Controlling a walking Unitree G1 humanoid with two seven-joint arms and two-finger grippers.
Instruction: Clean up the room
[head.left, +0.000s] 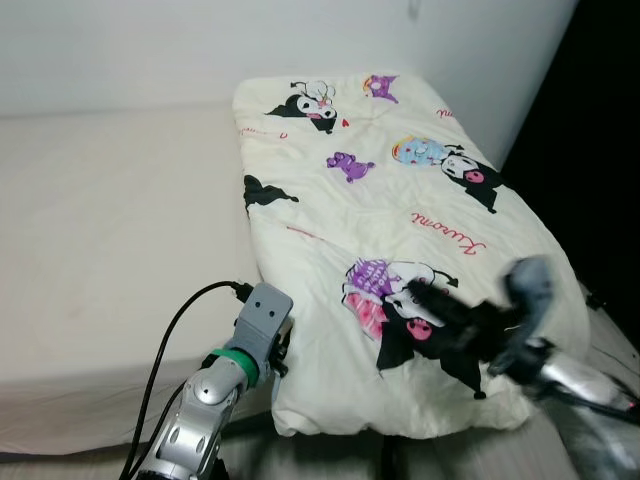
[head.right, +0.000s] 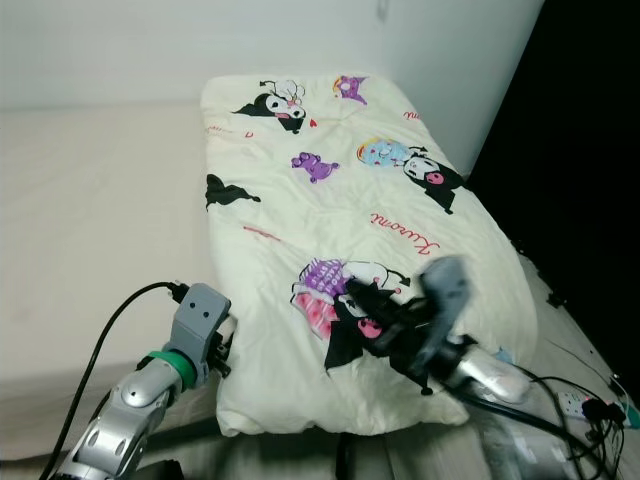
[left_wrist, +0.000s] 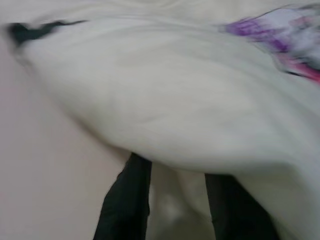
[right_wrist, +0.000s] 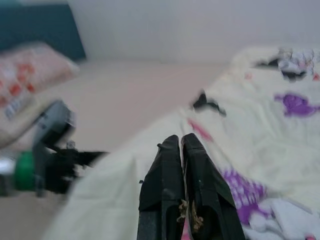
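Reading "Kuromi" in red script, quilt (head.left: 400, 200) covers right part of bed (head.left: 110, 240).

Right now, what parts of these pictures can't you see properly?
- Left gripper: in the eye views its tips go under the blanket; the left wrist view shows the fingers apart around a fold, their tips hidden by it.
- Right gripper: blurred in both eye views.
- Pillow: blurred in the right wrist view, cut by the edge.
- Mattress: near edge hidden by the left arm.
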